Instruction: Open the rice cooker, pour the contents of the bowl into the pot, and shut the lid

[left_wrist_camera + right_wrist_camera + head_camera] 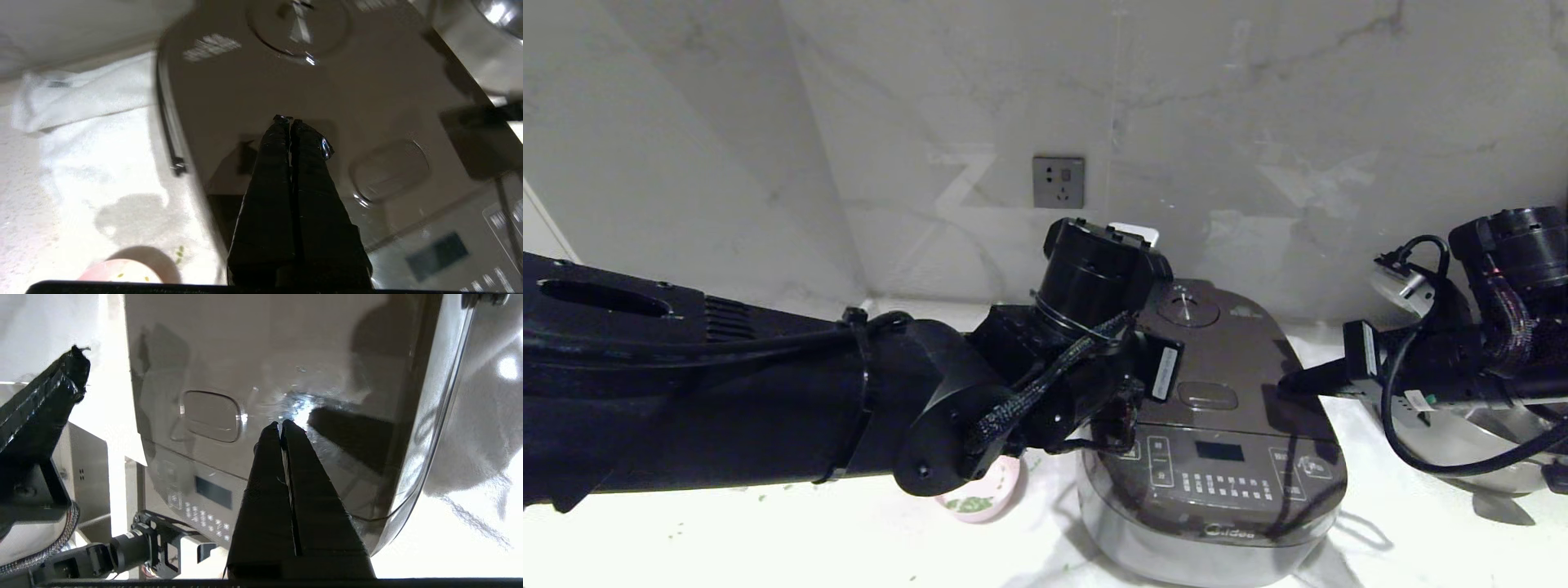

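Observation:
The rice cooker stands on the white counter with its lid down, so the pot is hidden. My left gripper is shut and empty, its tips just over the lid's left half, between the steam vent and the oblong release button. My right gripper is also shut and empty, tips close above the lid's right part, beside the button. The pink bowl sits left of the cooker, half hidden under my left arm, with green contents in it.
A shiny steel pan stands to the cooker's right, under my right arm. A white cloth lies at the back left of the cooker. Green bits are scattered on the counter. A wall socket is behind.

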Controlling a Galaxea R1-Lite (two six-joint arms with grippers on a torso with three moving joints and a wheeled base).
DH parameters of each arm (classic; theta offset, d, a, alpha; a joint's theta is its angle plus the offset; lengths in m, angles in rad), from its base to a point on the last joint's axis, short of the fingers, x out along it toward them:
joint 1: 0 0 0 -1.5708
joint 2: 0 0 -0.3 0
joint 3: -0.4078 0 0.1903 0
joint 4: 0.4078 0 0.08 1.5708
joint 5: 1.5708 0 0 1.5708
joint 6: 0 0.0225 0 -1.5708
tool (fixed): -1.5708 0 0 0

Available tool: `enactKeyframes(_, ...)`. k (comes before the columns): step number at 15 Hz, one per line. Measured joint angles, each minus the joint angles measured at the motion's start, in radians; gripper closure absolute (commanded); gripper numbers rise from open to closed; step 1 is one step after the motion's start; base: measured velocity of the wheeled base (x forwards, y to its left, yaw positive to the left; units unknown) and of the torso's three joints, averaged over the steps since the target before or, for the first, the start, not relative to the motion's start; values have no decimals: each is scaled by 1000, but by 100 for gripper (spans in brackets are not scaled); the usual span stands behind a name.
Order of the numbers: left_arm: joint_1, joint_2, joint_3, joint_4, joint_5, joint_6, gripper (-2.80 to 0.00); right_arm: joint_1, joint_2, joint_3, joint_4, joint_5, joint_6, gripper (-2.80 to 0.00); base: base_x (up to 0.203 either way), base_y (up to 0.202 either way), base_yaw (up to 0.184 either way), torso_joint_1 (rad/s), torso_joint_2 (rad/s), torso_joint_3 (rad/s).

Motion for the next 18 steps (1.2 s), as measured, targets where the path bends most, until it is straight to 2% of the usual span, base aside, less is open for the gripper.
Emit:
enactKeyframes(3, 13, -20, 13, 1, -5, -6, 0, 9, -22, -2, 0, 1, 7, 0, 0, 0, 0, 0, 0, 0)
enactKeyframes(9, 44, -161, 158, 0, -17, -8, 0, 52, -125, 16, 4, -3, 43, 0, 0, 0, 0, 0, 0, 0)
enactKeyframes(13, 127, -374, 347, 0, -40, -21, 0, 51, -167, 33, 2, -8, 38, 0, 0, 0, 0, 0, 0, 0)
enactKeyframes(17, 211, -659, 542, 2, -49, -23, 0, 81, -224, 55, -3, -133, 8, 0, 0, 0, 0, 0, 0, 0)
enactKeyframes(18, 222, -738, 578, 4, -49, -21, 0, 81, -234, 55, -3, -140, 9, 0, 0, 0, 0, 0, 0, 0)
